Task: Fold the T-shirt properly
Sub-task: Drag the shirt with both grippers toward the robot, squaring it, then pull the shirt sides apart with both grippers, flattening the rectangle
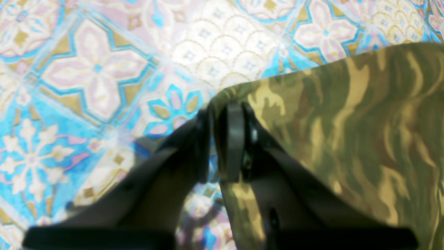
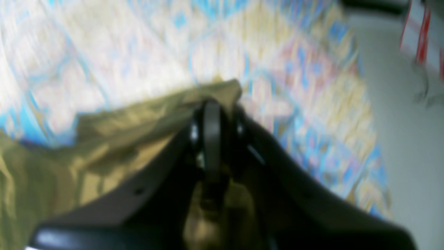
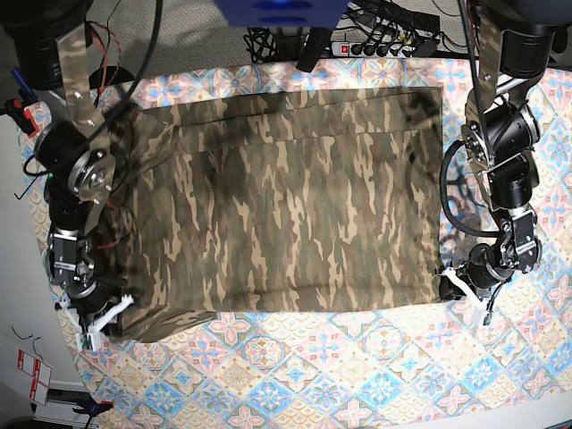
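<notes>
The camouflage T-shirt (image 3: pixel 286 197) lies spread flat across the middle of the table in the base view. At its near right corner, my left gripper (image 3: pixel 447 284) is shut on the hem. The left wrist view shows the left gripper (image 1: pixel 218 107) pinching the T-shirt (image 1: pixel 347 132) by its edge, with the fabric running off to the right. My right gripper (image 3: pixel 121 308) is shut on the shirt's near left corner. In the blurred right wrist view, the right gripper (image 2: pixel 222 104) holds a raised tip of the T-shirt (image 2: pixel 86 152).
A pastel blue-pink tile-patterned cloth (image 3: pixel 357 375) covers the table under the shirt. A power strip and cables (image 3: pixel 384 45) lie at the back edge. A red-and-white object (image 3: pixel 31 375) sits off the table's near left side, over grey floor.
</notes>
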Robot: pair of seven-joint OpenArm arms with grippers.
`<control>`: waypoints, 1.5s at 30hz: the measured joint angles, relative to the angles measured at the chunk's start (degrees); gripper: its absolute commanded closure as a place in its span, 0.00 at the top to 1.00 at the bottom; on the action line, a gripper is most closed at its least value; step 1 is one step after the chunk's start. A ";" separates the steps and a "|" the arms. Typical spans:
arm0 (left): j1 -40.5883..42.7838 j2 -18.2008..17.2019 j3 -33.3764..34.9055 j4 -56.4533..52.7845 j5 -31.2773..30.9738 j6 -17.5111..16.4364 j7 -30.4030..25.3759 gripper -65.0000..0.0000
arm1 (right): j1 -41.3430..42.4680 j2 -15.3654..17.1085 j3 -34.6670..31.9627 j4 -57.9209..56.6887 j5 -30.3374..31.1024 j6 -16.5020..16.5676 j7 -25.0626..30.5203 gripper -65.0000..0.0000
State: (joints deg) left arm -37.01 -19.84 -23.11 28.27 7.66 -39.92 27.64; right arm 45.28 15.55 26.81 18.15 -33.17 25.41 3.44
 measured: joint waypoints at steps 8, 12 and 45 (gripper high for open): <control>-3.41 -1.03 0.00 -0.09 -0.04 0.04 -0.13 0.10 | 1.68 -1.29 3.63 0.17 0.31 -2.67 -1.07 0.05; -4.57 -1.11 0.09 0.11 -0.20 0.20 2.32 0.10 | 2.40 -0.46 4.35 0.42 0.61 -3.34 0.15 0.05; -3.17 6.67 4.85 -15.21 5.57 0.20 -18.99 0.70 | -12.22 -0.98 3.93 10.03 0.44 -0.35 0.94 0.05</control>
State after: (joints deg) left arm -40.18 -13.17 -18.26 13.06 13.23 -39.72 8.64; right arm 33.06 14.57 30.74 28.18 -32.73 25.06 4.38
